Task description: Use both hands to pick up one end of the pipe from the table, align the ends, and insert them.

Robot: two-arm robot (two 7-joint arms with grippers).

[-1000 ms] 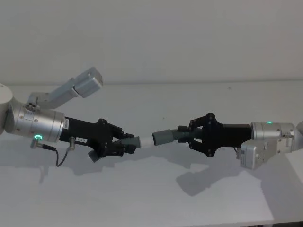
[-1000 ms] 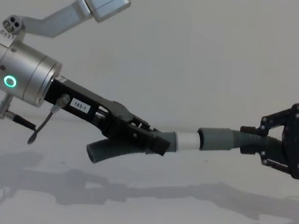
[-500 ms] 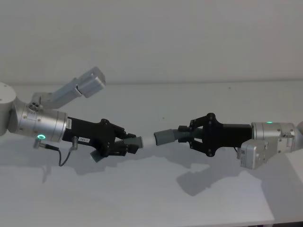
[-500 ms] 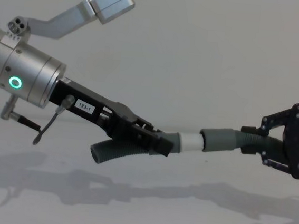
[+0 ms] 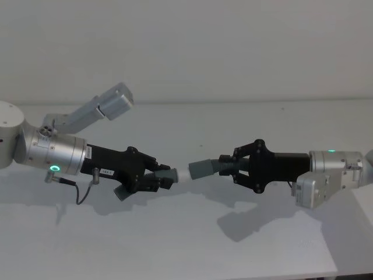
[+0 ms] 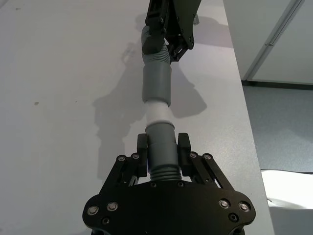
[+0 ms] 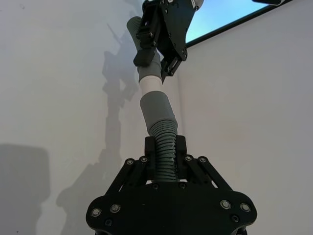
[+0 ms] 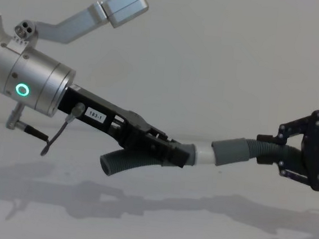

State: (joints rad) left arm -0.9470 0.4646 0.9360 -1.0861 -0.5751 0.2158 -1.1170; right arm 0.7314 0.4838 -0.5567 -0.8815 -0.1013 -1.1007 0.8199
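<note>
I'm in the insertion step: both hose pieces are lifted clear of the desk (image 5: 186, 245) and held out between the arms. My left tool (image 5: 158, 178) is clamped on the piece with the white tip (image 5: 182, 173), its fingers (image 6: 143, 147) closed on the smooth collar just behind that tip, while the ribbed tail of this piece curves down and back under the tool in the chest view. My right tool (image 5: 228, 167) is clamped on the ribbed part of the other piece, just behind the grey cuff (image 5: 202, 169). From the left wrist camera the tip runs straight up to the cuff's mouth and seems to enter it, with a band of white exposed between collar and cuff; the chest camera shows the same white band. I judge the ends are aligned and the tip has started into the cuff but is not seated. The right wrist camera shows a slight bend where the cuff meets the tip, so the axes may not be quite in line. Next I would push the two tools straight toward each other along the hose axis, correcting that small angle, until the white disappears into the cuff.
</note>
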